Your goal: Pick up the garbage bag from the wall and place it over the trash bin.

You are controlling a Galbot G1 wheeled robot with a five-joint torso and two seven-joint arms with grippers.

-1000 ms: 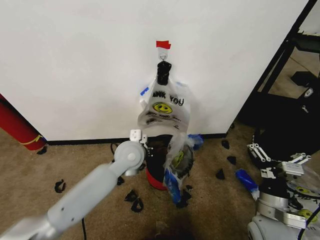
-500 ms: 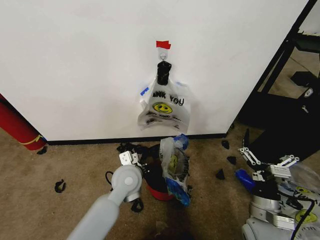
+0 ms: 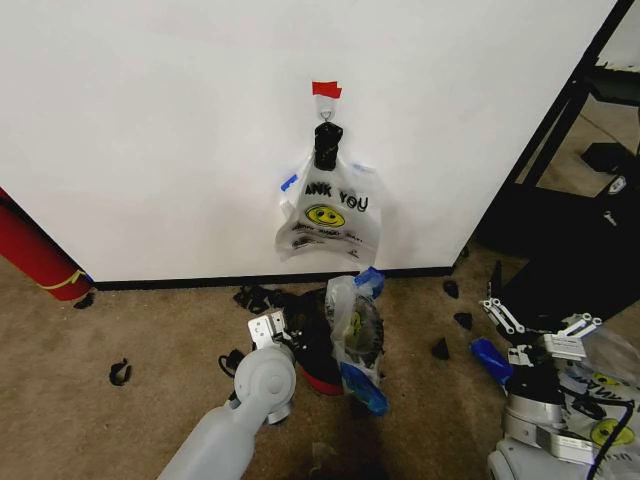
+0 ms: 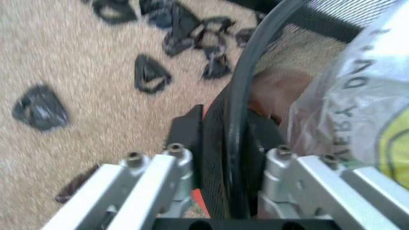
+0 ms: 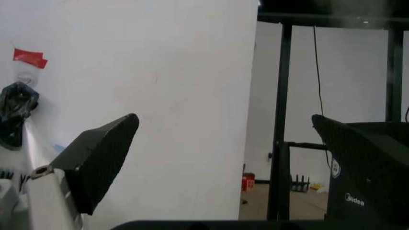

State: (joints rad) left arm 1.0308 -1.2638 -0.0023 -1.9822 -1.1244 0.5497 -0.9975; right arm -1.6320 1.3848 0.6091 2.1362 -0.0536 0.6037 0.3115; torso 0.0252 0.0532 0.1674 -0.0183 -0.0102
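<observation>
Left pincer (image 4: 231,158) straddles trash bin (image 3: 312,345) wire rim; you risk tipping the light mesh bin. Garbage bag (image 3: 356,328) drapes half over rim, thin slippery plastic, may slide off. Right pincer (image 3: 535,322) parked raised at your right, fingers spread, empty.

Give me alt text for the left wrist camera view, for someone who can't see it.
The left gripper straddles the black rim of the trash bin, one finger either side of the mesh wall. The garbage bag, see-through with black print, is draped on the bin beside it, and black scraps lie on the tan carpet.
</observation>
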